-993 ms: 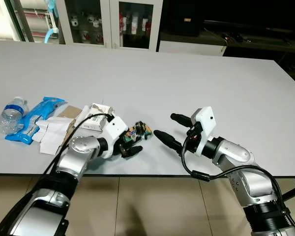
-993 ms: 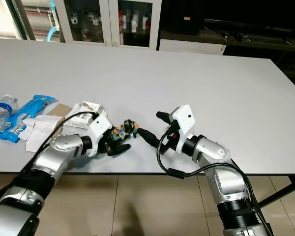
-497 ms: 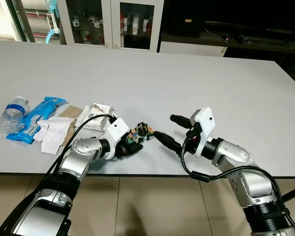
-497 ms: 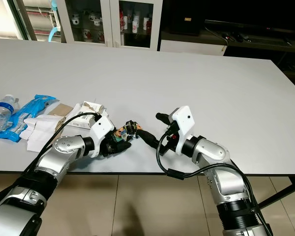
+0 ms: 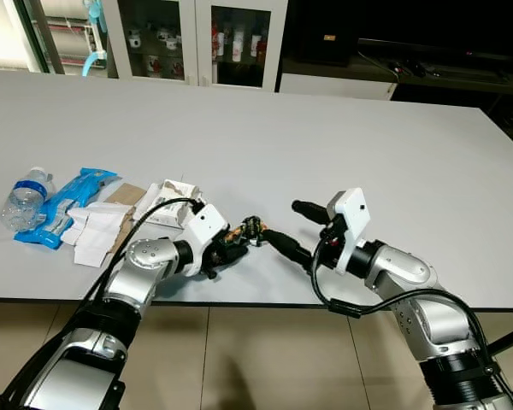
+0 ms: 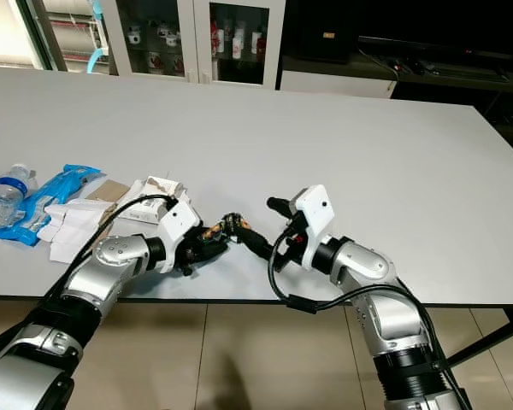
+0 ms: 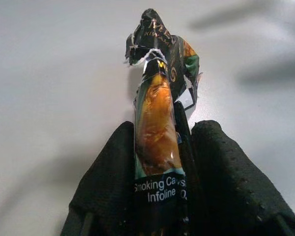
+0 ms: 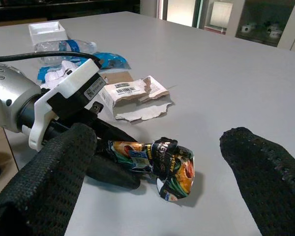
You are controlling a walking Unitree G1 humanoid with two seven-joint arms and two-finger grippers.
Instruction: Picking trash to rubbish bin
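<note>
— Where's the crumpled cigarette packet [image 5: 242,234]?
— Near the table's [image 5: 342,137] front edge, clamped between the left gripper's [image 5: 226,250] fingers.
— And the right gripper [image 5: 284,227]?
— Fingers spread wide, neither tip touching the packet.

Looks like an office or meeting room, not a home: long plain white tabletop [image 5: 342,128] on black metal legs, beige tiled floor [image 5: 265,359] underneath. Back wall has white glass-door cabinets [image 5: 197,38] with small mugs and figurines on the shelves. Beside them a dark low unit [image 5: 427,64] with cables lying on top.
</note>
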